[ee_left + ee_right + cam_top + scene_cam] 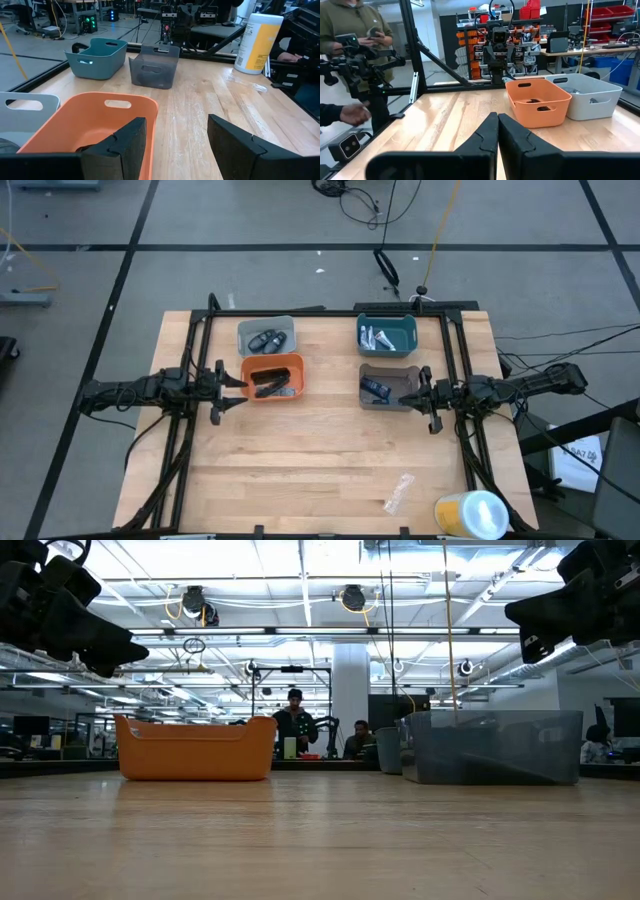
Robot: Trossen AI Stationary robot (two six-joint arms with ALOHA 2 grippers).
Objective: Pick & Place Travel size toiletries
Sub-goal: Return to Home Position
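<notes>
Four bins stand at the table's far half, each with toiletries inside. The light grey bin (266, 337) holds dark oval pieces (267, 340). Black stick pieces (268, 388) lie in the orange bin (272, 376). Silvery-white tubes (376, 337) are in the teal bin (386, 333), and dark blue tubes (375, 388) in the dark grey bin (388, 385). My left gripper (228, 385) hovers open and empty just left of the orange bin (90, 125). My right gripper (408, 398) hovers shut and empty at the dark grey bin's right side.
A clear crinkled wrapper (399, 492) and a big yellow-and-white cylinder (470, 513) lie near the table's front right corner. Bare wood stretches across the near half of the table. People stand in the room beyond the table (295, 720).
</notes>
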